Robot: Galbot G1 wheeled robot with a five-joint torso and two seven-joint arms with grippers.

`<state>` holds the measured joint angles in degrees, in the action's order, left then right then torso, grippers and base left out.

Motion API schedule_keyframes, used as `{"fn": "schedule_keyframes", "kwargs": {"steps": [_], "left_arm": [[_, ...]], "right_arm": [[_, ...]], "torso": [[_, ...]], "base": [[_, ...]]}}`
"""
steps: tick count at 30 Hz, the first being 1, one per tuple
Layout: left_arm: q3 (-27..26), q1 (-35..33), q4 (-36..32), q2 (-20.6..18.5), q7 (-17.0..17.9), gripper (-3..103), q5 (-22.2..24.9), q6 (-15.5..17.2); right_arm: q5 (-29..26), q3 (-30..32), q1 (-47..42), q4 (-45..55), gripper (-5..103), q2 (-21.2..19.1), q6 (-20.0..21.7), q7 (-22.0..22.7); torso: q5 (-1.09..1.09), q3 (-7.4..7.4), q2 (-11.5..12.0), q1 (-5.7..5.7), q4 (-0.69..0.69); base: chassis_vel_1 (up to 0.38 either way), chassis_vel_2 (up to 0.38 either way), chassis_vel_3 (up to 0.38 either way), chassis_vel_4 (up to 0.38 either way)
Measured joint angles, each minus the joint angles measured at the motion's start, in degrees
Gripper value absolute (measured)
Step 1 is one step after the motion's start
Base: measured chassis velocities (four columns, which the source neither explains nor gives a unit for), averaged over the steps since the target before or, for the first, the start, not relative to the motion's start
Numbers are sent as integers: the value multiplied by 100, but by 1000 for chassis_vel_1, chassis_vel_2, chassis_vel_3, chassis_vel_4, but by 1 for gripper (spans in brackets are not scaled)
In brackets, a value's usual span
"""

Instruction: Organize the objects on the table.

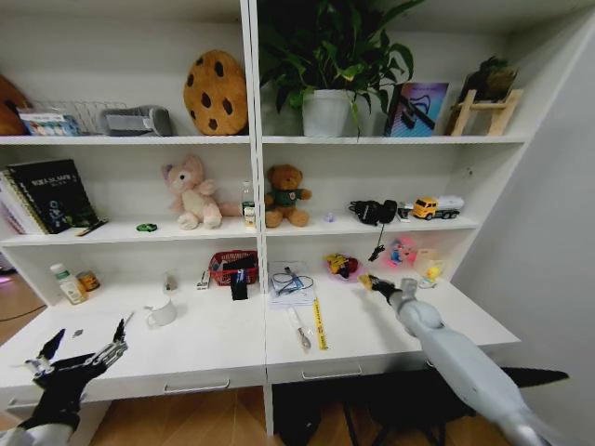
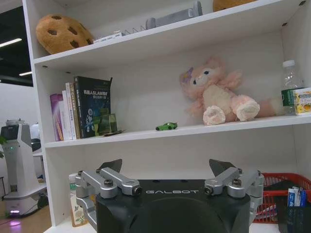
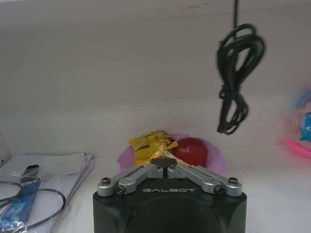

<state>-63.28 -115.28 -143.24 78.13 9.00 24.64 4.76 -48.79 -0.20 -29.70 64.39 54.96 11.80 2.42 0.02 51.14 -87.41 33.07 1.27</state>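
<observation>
Closest to the head camera, the left gripper is held well above the near left corner of the table, its fingers spread wide and holding nothing; the left wrist view shows the two fingertips standing well apart. Over on the right half of the desk, the right gripper reaches toward the back wall with its fingers pressed together. In the right wrist view they seem to pinch a scrap of yellow wrapper just in front of a pink dish holding a red round thing, though whether they truly grip the wrapper or only sit before it is hard to say.

The loose items lie spread on the white top. A white mug stands near the left gripper; it is probably rigid, smooth and breakable, best taken across the rim or wall, since the handle looks too small for the fingers. The yellow ruler and a pen-like tool lie flat beside each other near the middle seam. Both are thin and light, so a pinch across the narrow width, pressing down onto the desk, looks safest. A small bottle at the far left would tip easily; a mid-body grip suits it. The wrapper would be feather-light and crinkly, likely to slip.
</observation>
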Motion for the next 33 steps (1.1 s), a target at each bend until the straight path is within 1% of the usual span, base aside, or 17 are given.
{"fn": "schedule_keyframes", "kwargs": {"steps": [1, 2, 4, 5, 7, 9, 11, 15, 16, 18, 20, 33], "left_arm": [[0, 0, 0, 0, 0, 98, 0, 0], [0, 0, 0, 0, 0, 98, 0, 0], [0, 0, 0, 0, 0, 98, 0, 0], [0, 0, 0, 0, 0, 98, 0, 0], [0, 0, 0, 0, 0, 98, 0, 0], [0, 0, 0, 0, 0, 98, 0, 0], [0, 0, 0, 0, 1, 98, 1, 0], [1, 0, 0, 0, 0, 98, 1, 0], [0, 0, 0, -1, 0, 98, 0, 0], [0, 0, 0, 0, 0, 98, 1, 0], [0, 0, 0, 0, 0, 98, 0, 1], [1, 0, 0, 0, 0, 98, 0, 1]], "right_arm": [[54, -113, 195, -219, 0, 140, -9, -5], [54, -113, 195, -219, 0, 140, -9, -5], [221, -242, 480, -623, 0, 434, -71, 9], [221, -242, 480, -623, 0, 434, -71, 9], [472, -283, 649, -898, 0, 662, -189, 46], [519, -283, 674, -946, 0, 704, -213, 60], [687, -272, 740, -1101, 0, 827, -310, 138], [809, -232, 749, -1198, 0, 876, -432, 174], [854, -189, 745, -1257, 0, 891, -535, 183], [778, -71, 677, -1322, 0, 882, -749, 220], [704, -30, 616, -1278, 0, 831, -755, 184], [715, 100, 515, -1223, 0, 786, -708, 115]], "torso": [[-4, 0, 0, 0, 2], [-4, 0, 0, 0, 2], [-2, 0, 0, 0, 2], [-2, 0, 0, 0, 2], [-3, -1, 0, 0, 2], [-3, -1, 0, -1, 2], [-2, -1, 0, -1, 1], [-3, -1, 0, -1, 1], [-2, -1, 0, -1, 2], [-2, -1, -1, -1, 4], [-1, -1, -1, -1, 4], [-2, -2, -1, -2, 3]], "base": [[0, 0, 0, 0], [0, 0, 0, 0], [0, 0, 0, 0], [0, 0, 0, 0], [0, 0, 0, 0], [0, 0, 0, 0], [0, 0, 0, 0], [0, 0, 0, 0], [0, 0, 0, 0], [0, 0, 0, 0], [0, 0, 0, 0], [0, 0, 0, 0]]}}
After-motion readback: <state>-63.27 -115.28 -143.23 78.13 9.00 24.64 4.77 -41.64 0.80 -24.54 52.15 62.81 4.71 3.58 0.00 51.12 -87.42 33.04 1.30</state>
